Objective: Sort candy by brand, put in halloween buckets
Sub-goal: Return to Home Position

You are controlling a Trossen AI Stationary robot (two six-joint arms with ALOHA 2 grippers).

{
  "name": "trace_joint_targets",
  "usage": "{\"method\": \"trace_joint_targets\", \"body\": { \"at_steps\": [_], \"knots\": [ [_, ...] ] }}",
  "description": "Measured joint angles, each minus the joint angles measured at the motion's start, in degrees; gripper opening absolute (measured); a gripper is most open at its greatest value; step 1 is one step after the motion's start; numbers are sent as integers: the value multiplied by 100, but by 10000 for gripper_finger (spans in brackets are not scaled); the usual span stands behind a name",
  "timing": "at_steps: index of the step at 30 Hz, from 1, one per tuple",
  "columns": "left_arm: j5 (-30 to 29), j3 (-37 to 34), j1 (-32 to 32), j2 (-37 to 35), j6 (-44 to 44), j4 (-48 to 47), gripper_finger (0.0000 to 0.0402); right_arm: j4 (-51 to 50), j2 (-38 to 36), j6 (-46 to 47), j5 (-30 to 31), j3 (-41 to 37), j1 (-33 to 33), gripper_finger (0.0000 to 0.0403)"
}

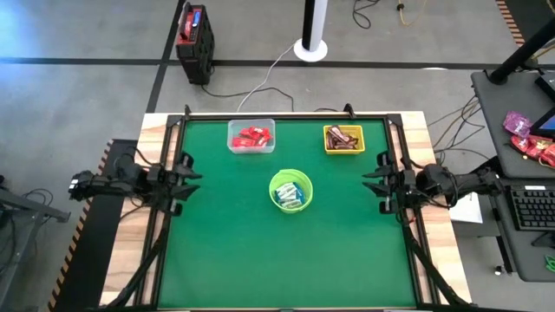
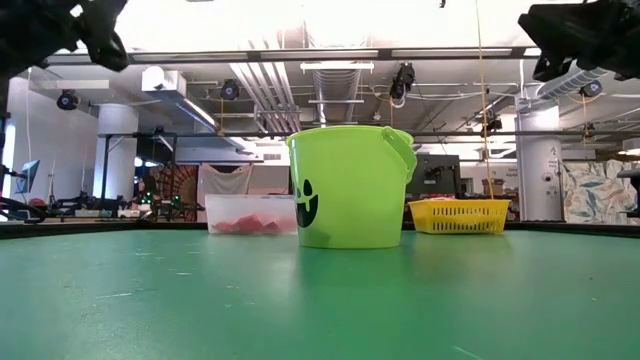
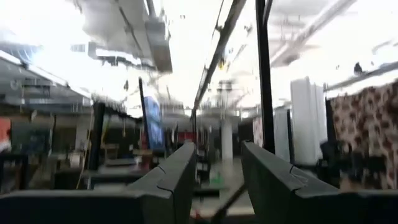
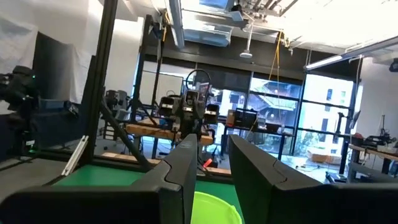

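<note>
The lime-green round bucket (image 1: 290, 191) stands mid-table holding blue-and-white candy bars (image 1: 290, 198); the low view shows its black face (image 2: 350, 187). The clear box (image 1: 251, 137) at the far side holds red bars. The yellow mesh basket (image 1: 344, 139) holds dark brown bars. My left gripper (image 1: 192, 176) hovers at the table's left edge, open and empty, fingers apart in its wrist view (image 3: 217, 180). My right gripper (image 1: 371, 178) hovers at the right edge, open and empty (image 4: 213, 165), with the green bucket's rim (image 4: 214, 208) at the bottom of its wrist view.
A black frame runs around the green table (image 1: 225, 260). The near half of the mat shows bare green. A black case (image 1: 195, 39) and cables lie on the floor beyond the far edge. A desk with a keyboard (image 1: 529, 208) stands to the right.
</note>
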Motion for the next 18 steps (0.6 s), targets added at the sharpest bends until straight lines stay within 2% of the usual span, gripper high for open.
{"method": "trace_joint_targets", "body": {
  "at_steps": [3, 7, 9, 12, 15, 18],
  "knots": [
    [0, 0, 0, -2, 18, 39, 113, 2, -1, -55, -3, -2, 2, 81],
    [-13, 0, 0, 43, 307, -1219, 113, -71, 29, -173, -3, -2, 2, 74],
    [-200, 0, -2, 74, 326, -1673, 113, -189, 38, -291, -3, -2, 2, 71],
    [-478, -2, 2, 103, 380, -2129, 113, -327, 38, -515, 0, -2, -1, 68],
    [-498, 3, 0, 153, 491, -2592, 113, -317, 41, -555, 16, -4, -1, 68],
    [-435, 32, -1, 300, 464, -2642, 113, -319, 43, -505, 16, -4, -3, 71]
  ]
}}
